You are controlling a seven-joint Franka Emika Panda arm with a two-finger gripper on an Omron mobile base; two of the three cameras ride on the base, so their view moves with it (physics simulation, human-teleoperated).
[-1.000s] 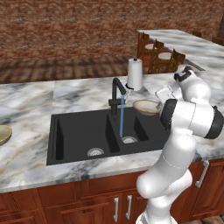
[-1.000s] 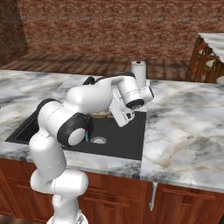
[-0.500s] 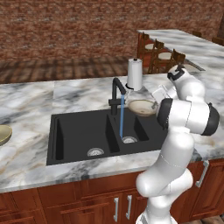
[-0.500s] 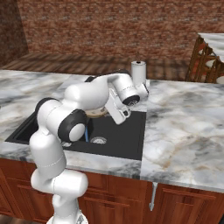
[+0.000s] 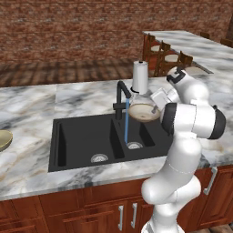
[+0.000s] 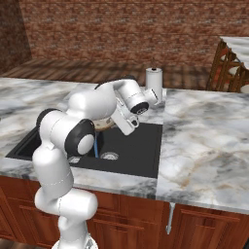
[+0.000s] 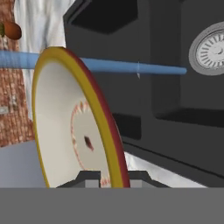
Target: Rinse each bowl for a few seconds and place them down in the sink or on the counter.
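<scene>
Now at the tap: one bowl in the arm's grip

From the left base view, the gripper (image 5: 157, 101) holds the cream-rimmed bowl (image 5: 144, 112) over the right basin of the black sink (image 5: 77, 141), just beside the blue water stream (image 5: 126, 123) running from the faucet (image 5: 121, 93) — the paper-towel roll (image 5: 140, 77) stands behind. The olive-tan bowl (image 5: 4, 139) sits far left on the counter (image 5: 36, 102).

From the right base view, the arm bends over the sink (image 6: 138, 146); the bowl (image 6: 103, 123) peeks out behind it.

From the hand view, the fingers are clenched on the bowl's rim (image 7: 76, 127) — it stands edge-on, the stream (image 7: 122, 66) crossing behind, a drain (image 7: 209, 49) beyond.
</scene>
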